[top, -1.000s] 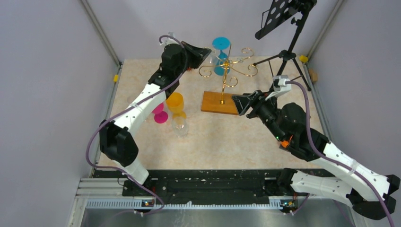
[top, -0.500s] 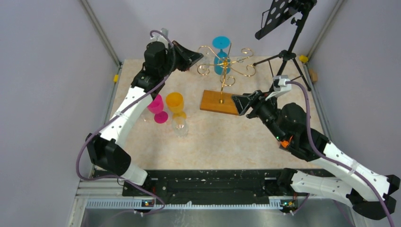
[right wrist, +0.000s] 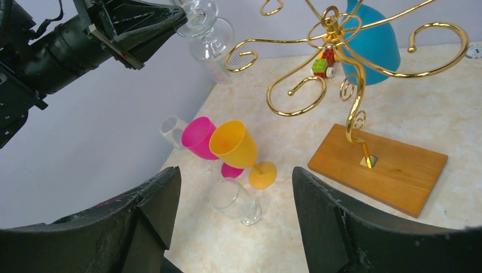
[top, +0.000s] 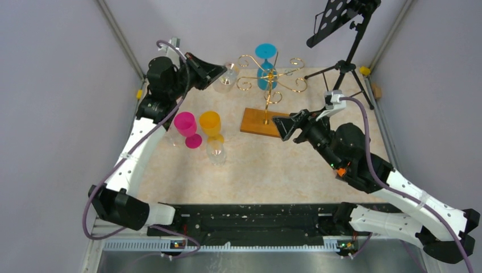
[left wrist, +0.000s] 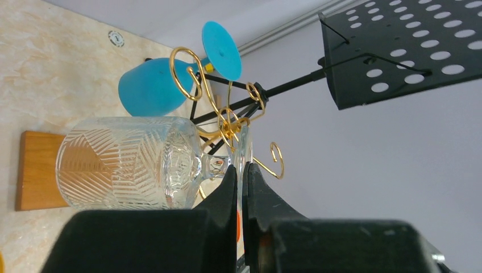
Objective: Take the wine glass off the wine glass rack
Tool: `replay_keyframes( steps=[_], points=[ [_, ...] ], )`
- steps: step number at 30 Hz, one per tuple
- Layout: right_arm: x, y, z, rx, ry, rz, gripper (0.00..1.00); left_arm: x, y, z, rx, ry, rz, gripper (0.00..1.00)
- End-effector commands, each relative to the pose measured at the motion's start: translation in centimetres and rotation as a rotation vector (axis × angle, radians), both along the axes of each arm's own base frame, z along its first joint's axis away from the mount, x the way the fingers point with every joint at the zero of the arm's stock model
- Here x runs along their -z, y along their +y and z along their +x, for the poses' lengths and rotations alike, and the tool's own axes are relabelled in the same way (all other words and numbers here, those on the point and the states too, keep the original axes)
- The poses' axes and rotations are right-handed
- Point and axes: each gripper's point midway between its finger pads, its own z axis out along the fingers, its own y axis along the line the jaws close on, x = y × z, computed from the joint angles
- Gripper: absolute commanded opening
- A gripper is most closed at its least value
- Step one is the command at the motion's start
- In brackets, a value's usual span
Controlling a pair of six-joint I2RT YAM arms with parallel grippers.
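Left fingers (left wrist: 219,219) pinching clear wine glass (left wrist: 131,162) foot (left wrist) | right fingers (right wrist: 341,222) spread | top: glass beside rack (top: 261,122)

Clear patterned wine glass (top: 229,74), aloft and tilted, just beside the gold scroll-armed wine glass rack (top: 267,85), upright on its orange-brown wooden base (top: 258,124)

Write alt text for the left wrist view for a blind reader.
The left gripper is shut on the foot of a clear patterned wine glass, held sideways. Behind it, a blue glass hangs on the gold wine glass rack, with its wooden base at left and a black perforated plate upper right.
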Motion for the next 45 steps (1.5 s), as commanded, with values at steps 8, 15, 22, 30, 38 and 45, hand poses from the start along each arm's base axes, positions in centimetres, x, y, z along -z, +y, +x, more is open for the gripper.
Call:
replay_keyframes(
  steps=[8, 15, 22, 30, 38, 45],
  points=[
    [-3.9, 2.9, -2.4, -0.210, -0.078, 0.164, 0.80, -7.5, 1.7, -11.3, 0.118, -0.229, -0.110, 0.00],
    [-5.9, 5.0, -4.3, -0.358, -0.043, 0.374, 0.79, -8.9, 1.2, -17.0, 0.288, -0.215, -0.295, 0.00],
    [-7.5, 5.8, -5.5, -0.467, -0.028, 0.621, 0.80, -12.2, 1.8, -20.9, 0.407, -0.219, -0.495, 0.00],
    [-8.0, 6.2, -4.0, -0.424, -0.016, 0.701, 0.79, -14.2, 2.5, -23.2, 0.571, -0.207, -0.701, 0.00],
    [-11.5, 6.7, -6.1, -0.561, -0.182, 0.750, 0.78, -16.1, 3.4, -25.1, 0.590, -0.255, -0.740, 0.00],
    [-14.5, 6.7, -9.4, -0.725, -0.381, 0.767, 0.70, -17.0, 3.7, -26.2, 0.617, -0.280, -0.756, 0.00]
  ],
)
